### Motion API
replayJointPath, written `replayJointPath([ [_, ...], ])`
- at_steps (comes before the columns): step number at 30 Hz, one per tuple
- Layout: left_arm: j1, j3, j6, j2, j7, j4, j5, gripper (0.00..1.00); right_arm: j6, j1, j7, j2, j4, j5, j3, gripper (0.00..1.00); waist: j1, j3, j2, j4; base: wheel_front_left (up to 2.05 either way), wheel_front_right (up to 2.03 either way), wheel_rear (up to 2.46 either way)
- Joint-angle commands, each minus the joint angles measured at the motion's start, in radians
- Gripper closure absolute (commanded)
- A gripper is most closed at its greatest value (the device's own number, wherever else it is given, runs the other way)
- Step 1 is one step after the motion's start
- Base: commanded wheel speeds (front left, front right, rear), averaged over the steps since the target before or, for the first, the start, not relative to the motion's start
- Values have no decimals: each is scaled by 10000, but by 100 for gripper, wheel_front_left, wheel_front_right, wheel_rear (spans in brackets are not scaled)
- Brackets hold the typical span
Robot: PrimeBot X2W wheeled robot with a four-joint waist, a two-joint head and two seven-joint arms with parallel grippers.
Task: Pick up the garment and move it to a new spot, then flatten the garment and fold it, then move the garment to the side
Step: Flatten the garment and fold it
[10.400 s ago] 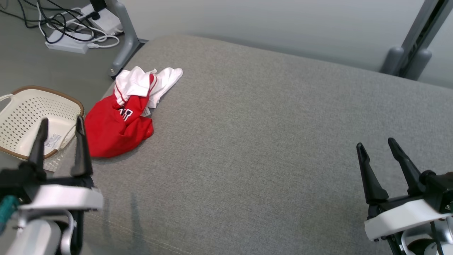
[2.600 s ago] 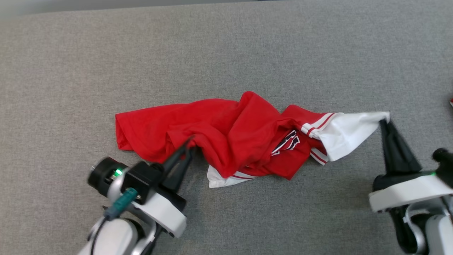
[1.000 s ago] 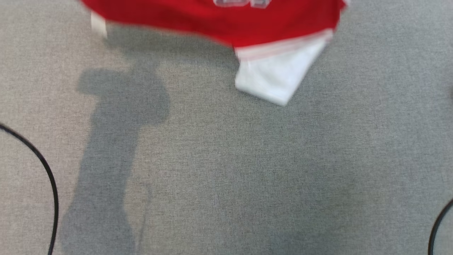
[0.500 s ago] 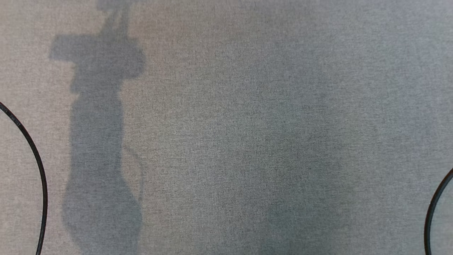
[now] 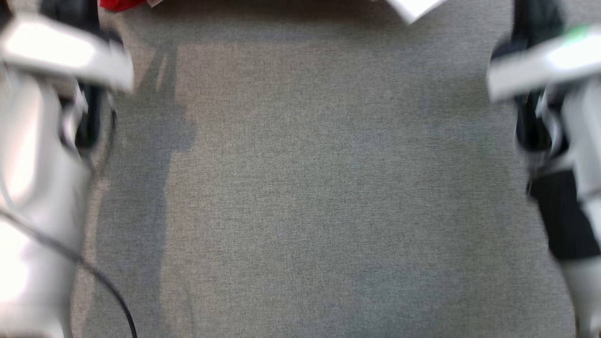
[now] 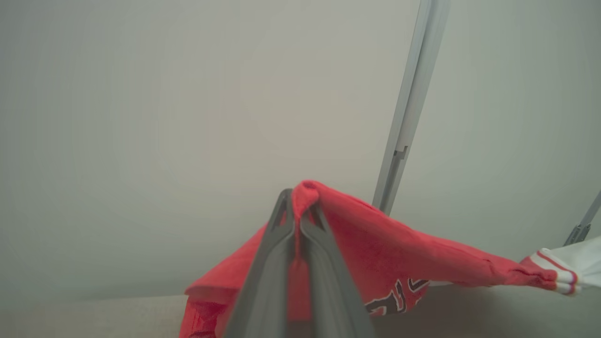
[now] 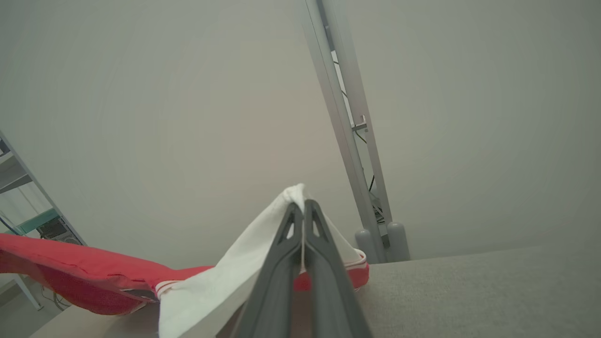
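though crumpled before, garment [image 6: 375, 249] aloft (stretched)

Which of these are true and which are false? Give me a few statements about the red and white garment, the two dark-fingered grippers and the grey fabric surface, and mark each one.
1. The left gripper is shut on a red part of the red and white fabric garment. True.
2. The right gripper is open and holds nothing. False: it is shut on the garment's white part.
3. The garment lies folded flat on the grey fabric surface. False: it is unfolded, held up and stretched between the two grippers.
4. The garment's red part carries dark lettering. True.
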Motion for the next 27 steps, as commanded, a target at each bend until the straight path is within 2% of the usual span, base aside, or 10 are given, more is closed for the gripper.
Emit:
replayJointPath([
  [1,1276,304,193,31,-29,-855,79,100,1,1071,-81,-166,-467,324,64,100,-1,-171,0,-98,0,0,0],
  [4,3339,684,527,75,-34,-2566,363,100,1,2987,-81,-316,-1253,879,-84,100,-1,-489,0,-102,0,0,0],
  [5,4651,879,717,44,-34,-3498,449,100,1,4197,-78,-307,-1711,1156,-238,100,-1,-718,0,-130,0,0,0],
  [11,7806,1030,1221,241,82,-5637,537,100,1,7188,490,-127,-3097,1061,-921,100,-1,-1385,0,-189,0,0,0],
  [15,9249,1016,1415,424,269,-6943,511,100,1,8884,1673,217,-4325,715,-1219,100,-1,-1780,0,-189,0,0,0],
  [23,11056,1302,2406,840,1614,-8998,544,100,2,11783,4292,1032,-7723,-176,-2182,100,-1,-2355,0,-104,0,0,0],
  [24,11056,1302,2406,840,1614,-8998,544,100,2,11783,4292,1032,-7723,-176,-2182,100,-1,-2355,0,-104,0,0,0],
  [27,11551,1456,2800,976,2158,-9599,579,100,1,12676,5281,1182,-8885,-351,-2388,100,-1,-2497,0,-123,0,0,0],
])
